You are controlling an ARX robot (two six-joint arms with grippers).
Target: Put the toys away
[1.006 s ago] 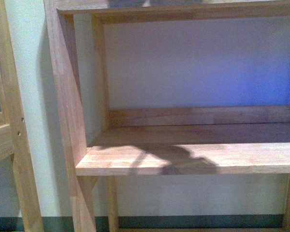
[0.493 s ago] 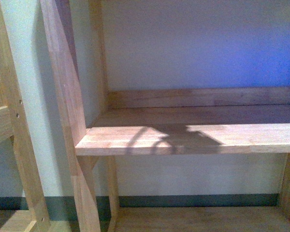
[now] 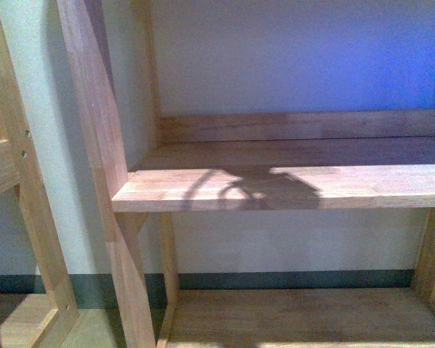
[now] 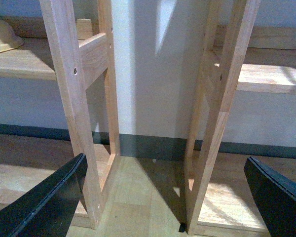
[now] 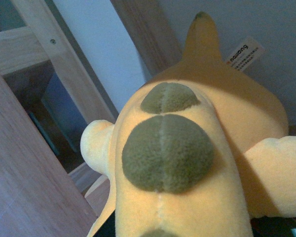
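The plush toy [image 5: 187, 163] fills the right wrist view: orange-yellow, with dark olive round patches, a pointed tip and a white label [image 5: 244, 53]. My right gripper [image 5: 187, 231] is shut on it, its fingers almost wholly hidden under the plush. In the left wrist view my left gripper [image 4: 163, 197] is open, its two black fingers [image 4: 49, 202] wide apart with two shelf uprights and floor between them. Neither gripper nor the toy shows in the front view; only a shadow lies on the wooden shelf board [image 3: 362, 190].
A wooden shelf unit stands straight ahead, with a slanted side post [image 3: 94, 145] and a lower board [image 3: 297, 315]. A second unit's post [image 3: 29, 217] stands to the left. The left wrist view shows two uprights [image 4: 71, 113] and a pale bowl-like object [image 4: 2, 37] on a shelf.
In the front view the shelf board has risen in the picture, the upper board has left the frame and the lower board has come in. The shadow on the board has shifted slightly.
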